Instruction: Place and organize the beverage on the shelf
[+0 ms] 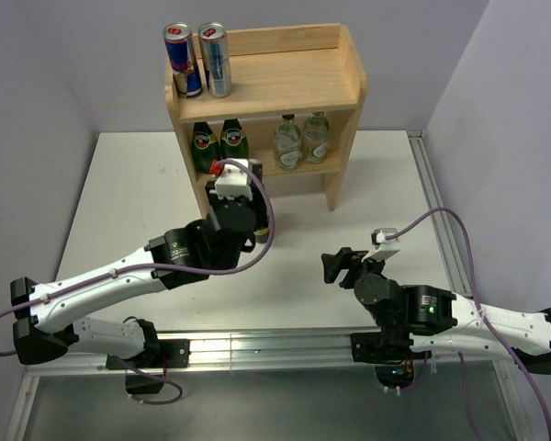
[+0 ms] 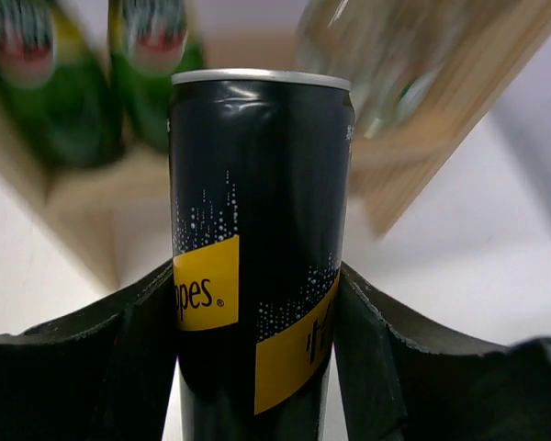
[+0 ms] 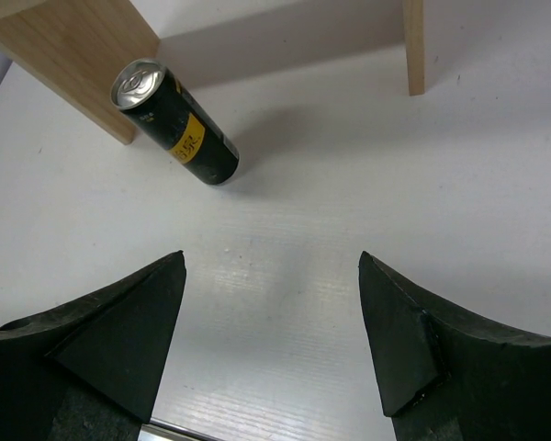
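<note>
Black slim can (image 2: 257, 165), yellow label reading "ppes", sits clamped in the left end effector (image 2: 257, 312) facing the wooden shelf (image 1: 285, 78); right end effector (image 3: 271, 266) gapes empty.

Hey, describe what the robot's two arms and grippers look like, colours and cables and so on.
Both the left arm and right arm have white shells on the long links and black joints. A purple cable loops along each. The left gripper and right gripper have matte black wedge-shaped fingers; white camera mounts sit on the wrists.
</note>
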`<control>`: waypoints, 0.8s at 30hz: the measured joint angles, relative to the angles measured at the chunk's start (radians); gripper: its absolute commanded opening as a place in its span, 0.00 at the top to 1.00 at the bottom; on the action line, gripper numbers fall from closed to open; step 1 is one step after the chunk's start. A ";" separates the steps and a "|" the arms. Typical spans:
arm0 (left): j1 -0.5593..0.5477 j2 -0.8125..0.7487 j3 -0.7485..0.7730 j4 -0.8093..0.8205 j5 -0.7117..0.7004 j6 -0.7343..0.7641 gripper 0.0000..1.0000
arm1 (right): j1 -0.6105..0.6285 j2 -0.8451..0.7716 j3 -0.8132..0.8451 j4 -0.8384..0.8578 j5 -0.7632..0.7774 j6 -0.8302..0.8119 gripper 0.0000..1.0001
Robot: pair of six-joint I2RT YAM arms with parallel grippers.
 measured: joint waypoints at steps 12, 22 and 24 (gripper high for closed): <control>0.061 0.196 0.340 0.898 0.181 0.853 1.00 | 0.000 -0.029 0.000 0.000 -0.002 0.000 0.18; 0.245 0.442 0.561 1.107 0.401 0.945 1.00 | 0.000 -0.060 -0.012 0.002 -0.007 0.000 0.18; 0.280 0.512 0.629 1.100 0.435 0.932 1.00 | 0.000 -0.063 -0.014 0.002 -0.010 -0.002 0.18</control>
